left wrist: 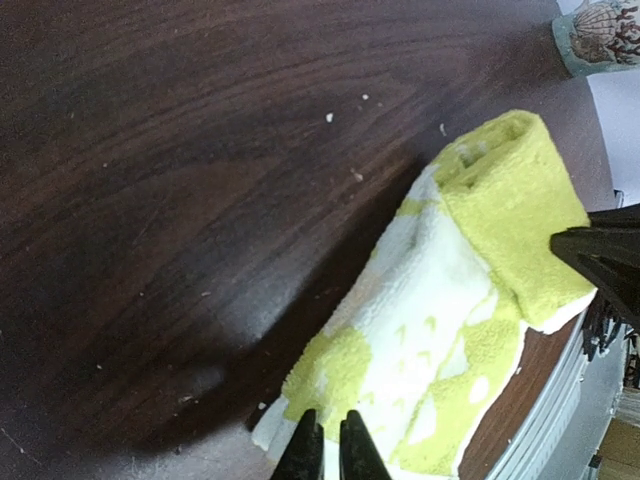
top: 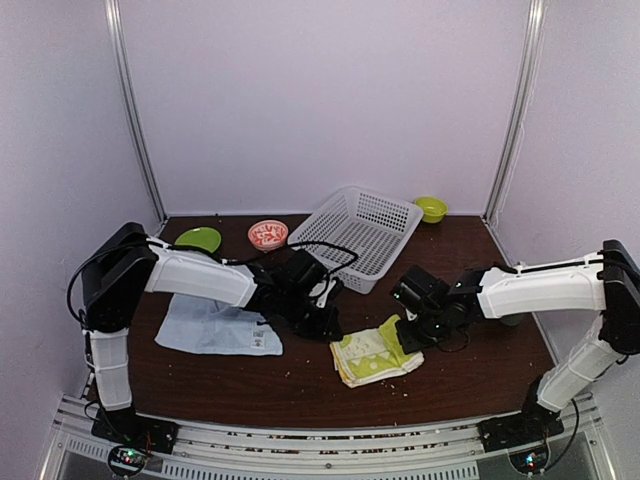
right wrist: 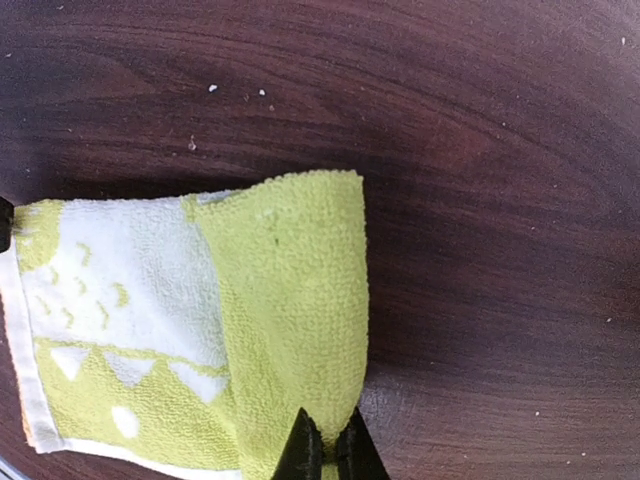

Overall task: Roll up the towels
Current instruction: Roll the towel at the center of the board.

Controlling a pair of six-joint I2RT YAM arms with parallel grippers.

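Green towel [top: 375, 357] lies on the worktop [top: 300, 385] close to the near edge, a bit right of the middle. It is soft, fluffy cloth w/ white pics, light & floppy. It will prob. bend, sag & slide on the smooth wood, so I think it needs two holds. One side is already folded over into a fat first turn.

Right gripper [right wrist: 325, 440] is pinched tight on that folded edge & seems to hold it up a bit. Left gripper [left wrist: 328, 442] has its fingers almost together, only a thin slit, at the white edge on the far side from the fold. Can't tell if any cloth is in there.

Best place to grab, I think, is the thick folded edge, near both its ends, so the roll comes out even & not crooked.

Blue towel [top: 220, 328] lies flat, not rolled, toward the left side of the worktop, well apart from the green one. It looks thin & limp too. Nothing here looks like it can break.
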